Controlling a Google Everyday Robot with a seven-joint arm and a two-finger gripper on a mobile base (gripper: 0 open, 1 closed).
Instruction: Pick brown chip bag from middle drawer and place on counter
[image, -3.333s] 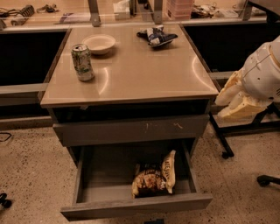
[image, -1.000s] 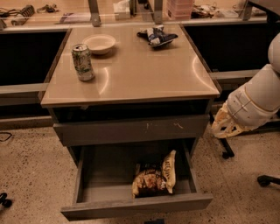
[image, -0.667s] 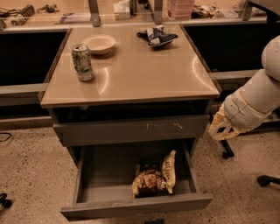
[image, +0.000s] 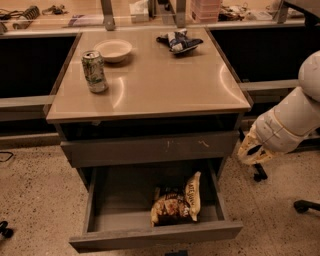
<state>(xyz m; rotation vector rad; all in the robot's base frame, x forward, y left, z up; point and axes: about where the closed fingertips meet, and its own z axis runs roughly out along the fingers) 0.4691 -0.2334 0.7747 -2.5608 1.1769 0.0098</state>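
The brown chip bag (image: 175, 205) is seen lying in the open drawer (image: 155, 237) at the lower middle of the frame, toward the drawer's right front, with one cream end turned up toward the back. Nothing is touching it. Over the drawer a closed drawer front (image: 150, 148) is seen, and over that the bench (image: 165, 80), on which a can (image: 94, 71) at the upper left, a bowl (image: 113, 50) just behind it and a blue-and-white bag (image: 179, 41) at the upper middle are set.

The tool (image: 254, 152) is held at the right of the frame, outside the cabinet, level with the closed drawer front and well apart from the bag, at the end of a white arm (image: 295, 120). Whether it is open or closed cannot be told; nothing is seen held in it.

The reach toward the bag is judged to be the step in hand, with the grasp not yet made. For the next move, the tool would need to be carried left and down over the drawer, kept clear of the drawer's right wall and the closed front above, and then lowered onto the crumpled bag.
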